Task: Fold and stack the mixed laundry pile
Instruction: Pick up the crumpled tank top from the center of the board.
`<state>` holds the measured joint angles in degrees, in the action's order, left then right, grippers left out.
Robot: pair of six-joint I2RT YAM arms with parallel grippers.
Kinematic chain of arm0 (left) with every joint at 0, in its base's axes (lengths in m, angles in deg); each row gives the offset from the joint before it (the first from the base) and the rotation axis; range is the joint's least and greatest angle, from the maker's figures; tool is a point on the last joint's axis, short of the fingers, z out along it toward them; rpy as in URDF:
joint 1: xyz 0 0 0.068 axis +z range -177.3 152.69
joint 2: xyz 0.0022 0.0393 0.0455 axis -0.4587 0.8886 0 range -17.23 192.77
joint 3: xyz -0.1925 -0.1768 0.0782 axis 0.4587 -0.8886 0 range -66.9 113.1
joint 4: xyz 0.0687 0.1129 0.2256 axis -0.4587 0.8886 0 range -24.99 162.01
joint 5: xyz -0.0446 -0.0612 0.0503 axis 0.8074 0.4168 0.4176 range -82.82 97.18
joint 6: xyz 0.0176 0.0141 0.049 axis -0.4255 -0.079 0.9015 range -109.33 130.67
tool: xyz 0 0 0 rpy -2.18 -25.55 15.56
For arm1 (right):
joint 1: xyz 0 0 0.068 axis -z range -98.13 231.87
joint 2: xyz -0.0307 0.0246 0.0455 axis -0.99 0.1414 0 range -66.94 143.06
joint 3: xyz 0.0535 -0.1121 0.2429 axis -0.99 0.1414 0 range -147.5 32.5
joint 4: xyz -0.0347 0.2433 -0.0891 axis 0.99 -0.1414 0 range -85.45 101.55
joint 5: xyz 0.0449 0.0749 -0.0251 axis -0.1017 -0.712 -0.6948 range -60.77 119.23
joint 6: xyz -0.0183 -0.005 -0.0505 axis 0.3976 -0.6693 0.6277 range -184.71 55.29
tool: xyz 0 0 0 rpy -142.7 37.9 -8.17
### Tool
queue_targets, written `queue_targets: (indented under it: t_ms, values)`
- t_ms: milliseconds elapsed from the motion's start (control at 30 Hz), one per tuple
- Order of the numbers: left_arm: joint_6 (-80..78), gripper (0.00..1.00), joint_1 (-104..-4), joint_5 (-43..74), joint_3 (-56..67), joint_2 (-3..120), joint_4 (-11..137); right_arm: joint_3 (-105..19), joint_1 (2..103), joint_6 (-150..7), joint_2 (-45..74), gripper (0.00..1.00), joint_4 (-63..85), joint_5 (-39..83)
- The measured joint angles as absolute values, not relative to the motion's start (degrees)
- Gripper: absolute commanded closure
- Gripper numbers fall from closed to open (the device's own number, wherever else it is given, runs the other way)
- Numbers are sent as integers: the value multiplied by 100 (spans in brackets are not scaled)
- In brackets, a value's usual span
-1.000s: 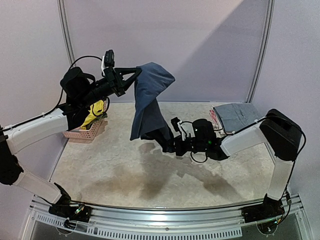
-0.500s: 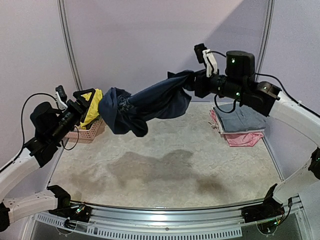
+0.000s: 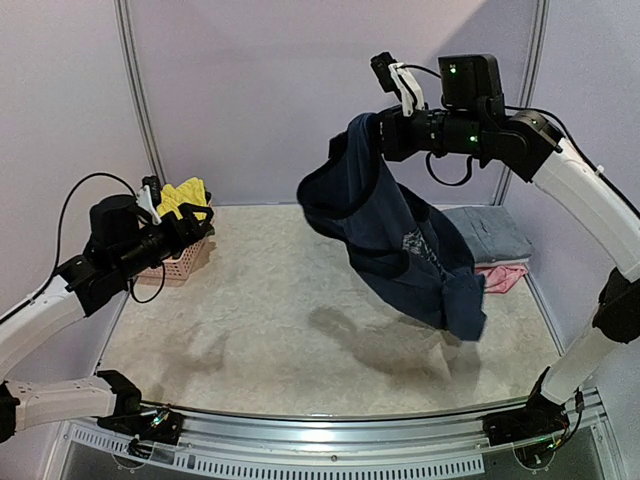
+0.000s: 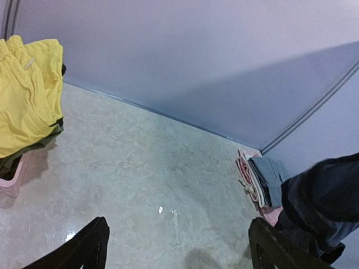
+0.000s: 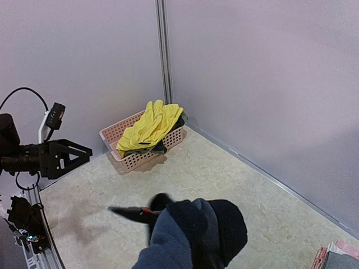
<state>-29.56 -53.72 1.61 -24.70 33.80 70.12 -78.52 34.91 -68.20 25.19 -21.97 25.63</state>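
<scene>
**Q:** What are the two claws doing, and where's the laundry?

**A:** The right gripper [image 3: 378, 135] is way up high and clenched tight on a bunched edge of the navy blue top [image 3: 400, 245]. In the right wrist view the cloth is wadded around the fingers, so you barely see them. The left gripper [image 3: 198, 226] is spread wide, nothing in it, touching nothing. It's up in the air on the left, in front of and well clear of the pink basket [image 3: 178, 264].

**Q:** Counts?

**A:** Two arms, one basket, one top in the air. The basket has one yellow garment [image 3: 180, 195] draped over the rim, with some dark cloth [image 5: 159, 147] under it, and I can't tell what that is. At the back right of the table [image 3: 270, 320] there's one small folded stack. That's a grey piece [image 3: 490, 232] on top and a pink piece [image 3: 500, 277] poking out underneath. The left wrist view shows pale edges in there too, but how many layers, no idea.

**Q:** And how does the top look?

**A:** Not folded at all lol. It hangs from that one gripped spot and slants down to the right over the right half of the table. It's crumpled and twisted, with a pale print [image 3: 413, 240] showing. The low end looks to be off the surface, with its shadow [image 3: 360, 335] on the table below. From the top camera it overlaps the stack, but whether they touch I can't tell.
</scene>
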Motion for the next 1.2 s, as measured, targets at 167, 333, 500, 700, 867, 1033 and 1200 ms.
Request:
queue_targets:
  t_ms: [167,333,500,700,867,1033,1200]
  values:
    - [-2443,15,-5859,441,-2470,3592,6981,-8477,3443,-6794,2653,100,-2446,2675]
    - [-1927,8,-6589,662,-2470,3765,6813,-9253,3260,-6728,2856,100,-2607,3145]
    - [-1564,0,-7120,892,-2547,3874,6371,-9721,3157,-6713,2994,100,-2618,3577]
    - [-1431,0,-7306,1412,-2778,4322,5359,-9736,3034,-6673,2994,100,-2638,3717]
    - [-1420,1,-7317,1805,-2776,5041,4703,-9734,2945,-6630,2994,100,-2684,3621]
    - [-1573,11,-7322,2078,-2695,5904,4266,-9670,2936,-6582,2992,100,-2695,3604]
    - [-1892,98,-7330,2450,-2617,6665,3803,-9576,2936,-6568,2994,100,-2706,3617]
